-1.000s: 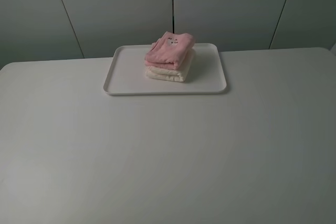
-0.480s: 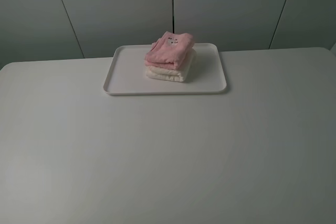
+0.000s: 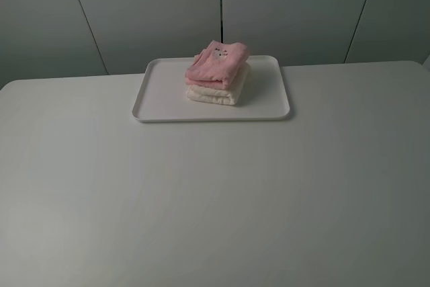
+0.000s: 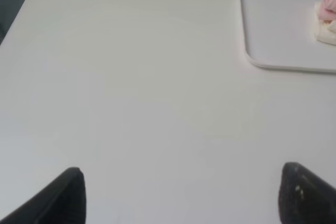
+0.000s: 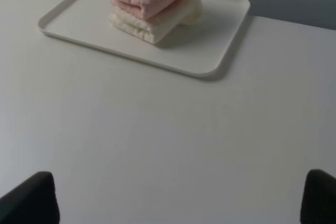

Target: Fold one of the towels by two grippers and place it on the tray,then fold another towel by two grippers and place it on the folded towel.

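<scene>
No change since before: pink towel (image 3: 217, 62) atop cream towel (image 3: 213, 94), well apart from both wide-spread grippers (image 4: 181, 195) (image 5: 181, 198).

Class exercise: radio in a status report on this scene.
Both tools open, empty: left tool, right tool. Pink towel folded atop cream towel on tray. Nothing in the way.

One white tray (image 3: 161, 95), one pink towel (image 3: 216, 64), one cream-white towel (image 3: 213, 95), one table (image 3: 215, 199)
</scene>
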`<action>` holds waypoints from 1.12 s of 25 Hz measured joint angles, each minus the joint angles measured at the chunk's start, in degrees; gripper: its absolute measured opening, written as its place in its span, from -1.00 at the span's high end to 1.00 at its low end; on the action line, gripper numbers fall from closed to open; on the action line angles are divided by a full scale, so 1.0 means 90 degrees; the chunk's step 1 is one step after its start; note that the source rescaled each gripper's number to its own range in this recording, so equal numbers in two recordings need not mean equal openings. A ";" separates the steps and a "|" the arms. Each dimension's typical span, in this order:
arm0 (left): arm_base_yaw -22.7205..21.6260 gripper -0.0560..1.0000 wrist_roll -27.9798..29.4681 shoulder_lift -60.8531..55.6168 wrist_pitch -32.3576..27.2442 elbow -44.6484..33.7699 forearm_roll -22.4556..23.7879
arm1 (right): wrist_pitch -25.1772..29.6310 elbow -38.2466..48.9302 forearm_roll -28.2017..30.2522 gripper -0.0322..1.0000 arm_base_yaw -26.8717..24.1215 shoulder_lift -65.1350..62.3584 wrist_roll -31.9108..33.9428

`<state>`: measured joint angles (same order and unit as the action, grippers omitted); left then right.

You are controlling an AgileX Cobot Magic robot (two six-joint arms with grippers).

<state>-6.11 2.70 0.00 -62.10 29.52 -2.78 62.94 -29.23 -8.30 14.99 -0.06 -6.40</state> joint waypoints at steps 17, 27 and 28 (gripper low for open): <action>0.0000 -0.92 0.0201 0.0000 0.0000 0.0000 0.0071 | 0.0000 0.0000 0.0084 -1.00 -0.0115 0.0000 -0.0057; 0.0000 -0.92 0.0189 0.0000 0.0000 0.0000 0.0128 | 0.0000 0.0000 0.0196 -1.00 -0.1685 0.0000 -0.0098; 0.0000 -0.92 0.0189 0.0000 0.0000 0.0000 0.0128 | 0.0000 0.0000 0.0196 -1.00 -0.1689 0.0000 -0.0098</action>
<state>-6.11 4.40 0.00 -62.10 29.52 -1.63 62.94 -29.23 -6.54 -0.21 -0.06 -7.29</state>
